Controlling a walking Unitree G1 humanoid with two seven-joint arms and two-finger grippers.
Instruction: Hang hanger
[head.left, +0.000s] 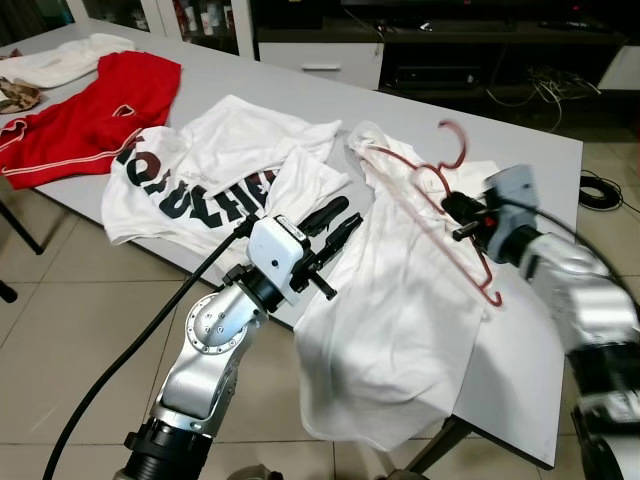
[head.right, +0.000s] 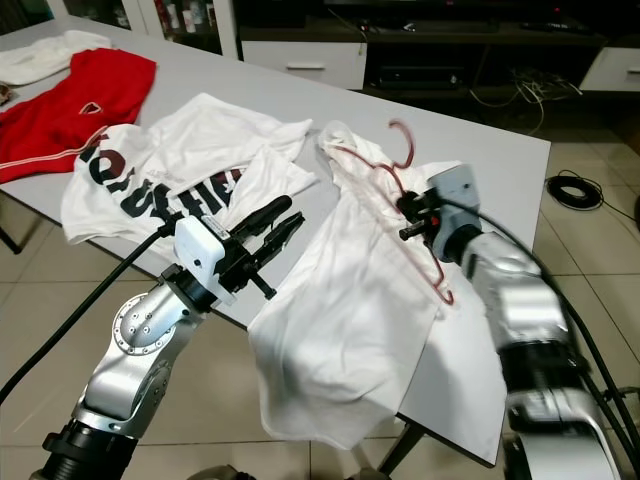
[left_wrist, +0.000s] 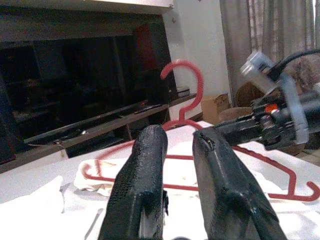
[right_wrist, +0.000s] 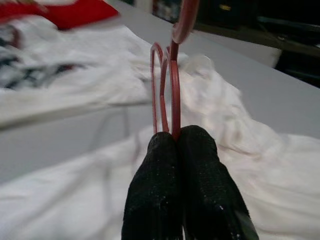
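- Right gripper (head.left: 452, 208) has its two black fingers pressed together on the red hanger (head.left: 440, 215), pinching the thin frame near the neck, just below the hook; the wrist view shows the frame rising straight out from between the fingertips.
- Beyond that grip, the hanger stands tilted above the table (head.left: 520, 140), hook uppermost, with its far shoulder clear above the white shirt (head.left: 390, 300) and its near end poking free toward the robot.
- Beneath and beside the gripper, the shirt lies draped over the table edge, much of it hanging off toward the floor.
- Left gripper (head.left: 335, 222) hovers across the shirt from the right one, fingers spread a little and holding nothing, pointed at the hanger.
- Farther past the left gripper lie a lettered white shirt (head.left: 200, 180) and a red garment (head.left: 100, 110).
- Handling, as a judgement: the hanger looks light, stiff and smooth, so it may swivel in a narrow pinch; the neck is the steadiest hold. The shirt is soft and limp, likely to slide off the shoulders unless supported when lifted.
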